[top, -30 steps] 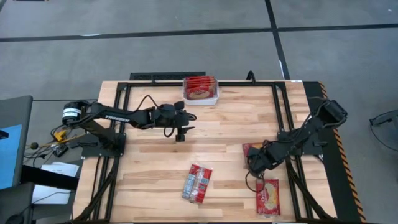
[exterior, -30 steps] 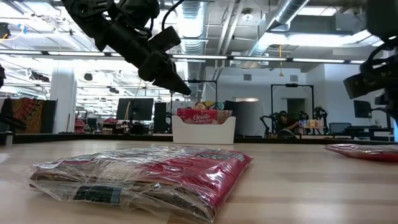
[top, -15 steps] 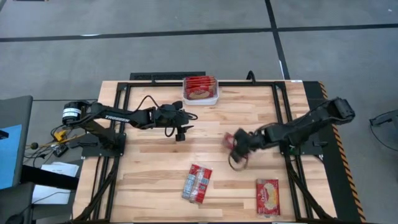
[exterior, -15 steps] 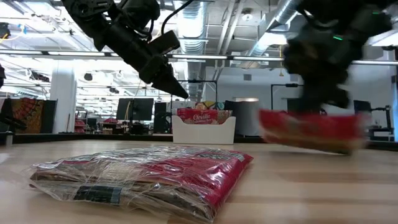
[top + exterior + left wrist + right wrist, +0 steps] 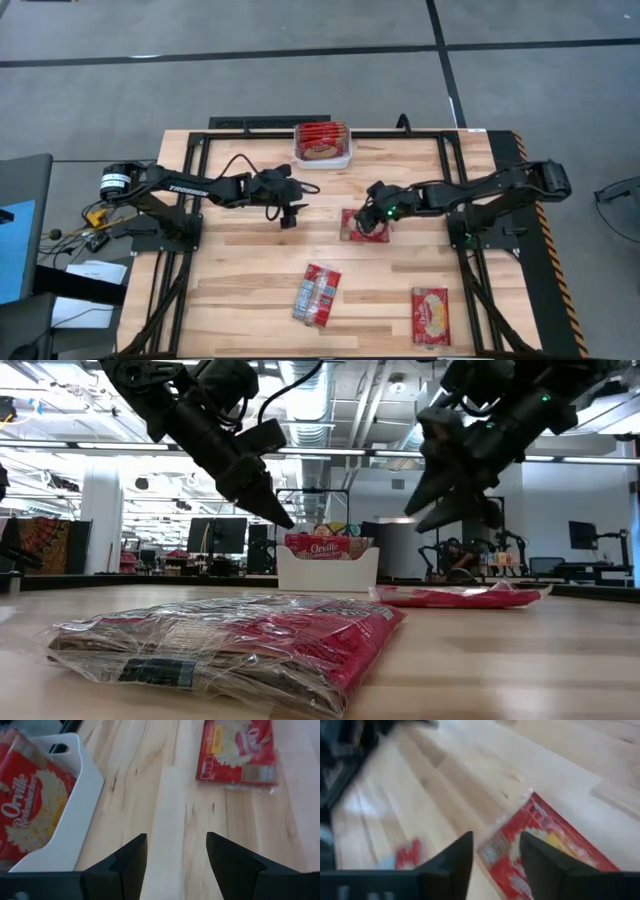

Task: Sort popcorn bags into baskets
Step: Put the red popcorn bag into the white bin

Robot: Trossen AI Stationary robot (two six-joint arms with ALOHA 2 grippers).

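Note:
A red popcorn bag (image 5: 360, 228) lies flat on the table's middle (image 5: 455, 596), picture face up (image 5: 235, 750). My right gripper (image 5: 372, 208) hangs open just above its right end (image 5: 420, 520), touching nothing; part of the bag (image 5: 555, 830) shows past its fingers. My left gripper (image 5: 290, 217) hovers open and bare to the bag's left, above the table (image 5: 283, 518). The white basket (image 5: 322, 165) at the far edge holds upright bags (image 5: 25, 805). Two more bags lie flat near the front edge, one in the middle (image 5: 318, 293) and one to the right (image 5: 430, 315).
Bare wood lies between the basket (image 5: 327, 572) and the middle bag. A black frame (image 5: 455, 200) borders the tabletop. The front middle bag (image 5: 230, 645) lies close to the low camera.
My right gripper has swung from the table's right side toward its middle, rising and turning. It carried a popcorn bag lifted clear, then let it go. That bag now lies flat at the table's middle, left of where it lay before.

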